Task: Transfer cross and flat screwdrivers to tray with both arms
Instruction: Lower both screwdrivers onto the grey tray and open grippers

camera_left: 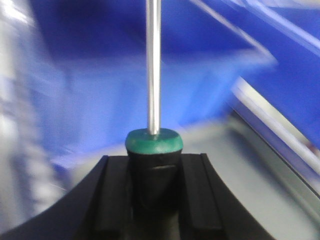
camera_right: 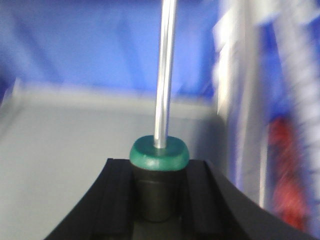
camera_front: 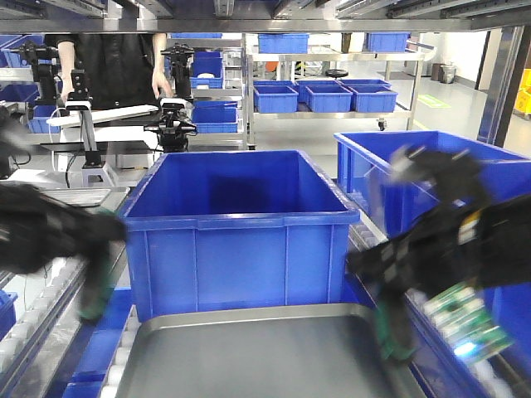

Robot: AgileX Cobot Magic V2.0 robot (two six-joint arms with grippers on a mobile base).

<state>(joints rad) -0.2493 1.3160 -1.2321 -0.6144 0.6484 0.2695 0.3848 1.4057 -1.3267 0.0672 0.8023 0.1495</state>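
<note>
**Both jaws loaded, tray just below: the release is the weak spot**

Jaws on both sides are clamped on a screwdriver handle, and the wrist views show it plainly.

From the front view, we see the left arm (camera_front: 50, 228) at 9 o'clock and the right arm (camera_front: 440, 240) at 3 o'clock, both blurred, flanking the grey tray (camera_front: 249, 356) at 6 o'clock. A deep blue bin (camera_front: 241, 232) stands just behind the tray. We judge the blur as speed: a fast arm could clip the bin wall or the tray rim.

From the left wrist view, the left gripper (camera_left: 154, 195) pinches the left screwdriver (camera_left: 153, 145) at its black handle under the green collar, shaft pointing to 12 o'clock toward the bin. The tray floor shows only at 4 o'clock, so we think an early opening could drop the tool on or outside the rim.

From the right wrist view, the right gripper (camera_right: 159, 195) holds the right screwdriver (camera_right: 160, 155) the same way, with tray floor spread beneath. Released from height, we expect it to bounce or roll on the bare metal.
</note>
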